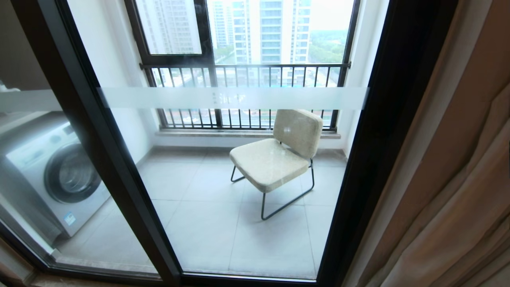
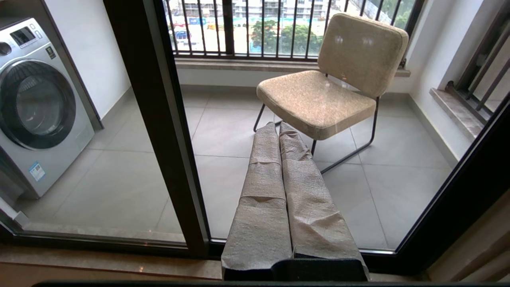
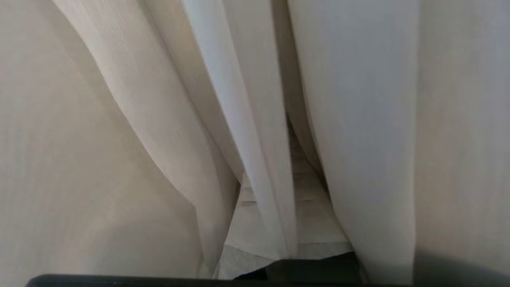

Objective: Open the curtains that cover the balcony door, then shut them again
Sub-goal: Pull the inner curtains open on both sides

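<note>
The balcony door (image 1: 360, 167) stands uncovered in the head view, with black frames, clear glass and a frosted band (image 1: 159, 98). The cream-beige curtains (image 1: 458, 179) hang bunched at its right edge. Neither arm shows in that view. My right gripper (image 3: 279, 207) is buried among the curtains' pale folds (image 3: 358, 119); its cloth-wrapped fingers (image 3: 318, 223) are shut, and a white sheer fold (image 3: 271, 179) lies along the seam between them. I cannot tell whether that fold is pinched. My left gripper (image 2: 277, 126) is shut on nothing, parked low and pointing at the door glass.
Beyond the glass on the tiled balcony stand a beige chair (image 1: 279, 155) on black legs and a washing machine (image 1: 55, 171) at the left. A black-framed window with railing bars (image 1: 243, 69) closes the far side. The door's middle post (image 2: 159, 119) stands left of my left gripper.
</note>
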Controlling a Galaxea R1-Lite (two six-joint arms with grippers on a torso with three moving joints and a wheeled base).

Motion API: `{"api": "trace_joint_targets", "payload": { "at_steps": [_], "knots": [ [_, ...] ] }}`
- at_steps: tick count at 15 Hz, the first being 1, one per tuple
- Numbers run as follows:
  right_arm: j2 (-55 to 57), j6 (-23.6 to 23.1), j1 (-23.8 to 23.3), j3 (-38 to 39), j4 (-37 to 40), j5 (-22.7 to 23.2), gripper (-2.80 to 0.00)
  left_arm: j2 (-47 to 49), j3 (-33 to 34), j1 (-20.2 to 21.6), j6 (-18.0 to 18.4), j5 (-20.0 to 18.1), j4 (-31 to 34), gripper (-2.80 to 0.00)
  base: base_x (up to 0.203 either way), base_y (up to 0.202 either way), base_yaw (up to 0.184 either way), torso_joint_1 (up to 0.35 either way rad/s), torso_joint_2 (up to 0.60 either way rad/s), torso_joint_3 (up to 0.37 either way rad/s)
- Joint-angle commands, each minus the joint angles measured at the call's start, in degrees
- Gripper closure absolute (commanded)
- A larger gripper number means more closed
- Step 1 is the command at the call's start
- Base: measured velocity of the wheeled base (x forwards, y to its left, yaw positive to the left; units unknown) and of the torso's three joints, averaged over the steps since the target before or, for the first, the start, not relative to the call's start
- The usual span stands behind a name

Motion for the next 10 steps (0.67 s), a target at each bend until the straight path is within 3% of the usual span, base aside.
{"api": "trace_joint_targets", "payload": {
  "at_steps": [1, 4, 10],
  "knots": [
    [2.7, 0.0, -4.8, -0.4, -0.2, 1.1, 0.0, 0.0, 0.0, 0.0, 0.0, 0.1, 0.0, 0.0, 0.0, 0.0, 0.0, 0.0, 0.0, 0.0],
    [3.6, 0.0, -8.6, -1.0, -0.3, 3.4, 0.0, 0.0, 0.0, 0.0, 0.0, 0.0, 0.0, 0.0, 0.0, 0.0, 0.0, 0.0, 0.0, 0.0],
    [0.6, -0.1, -9.0, 0.4, -0.3, 6.9, 0.0, 0.0, 0.0, 0.0, 0.0, 0.1, 0.0, 0.0, 0.0, 0.0, 0.0, 0.0, 0.0, 0.0]
  ]
}}
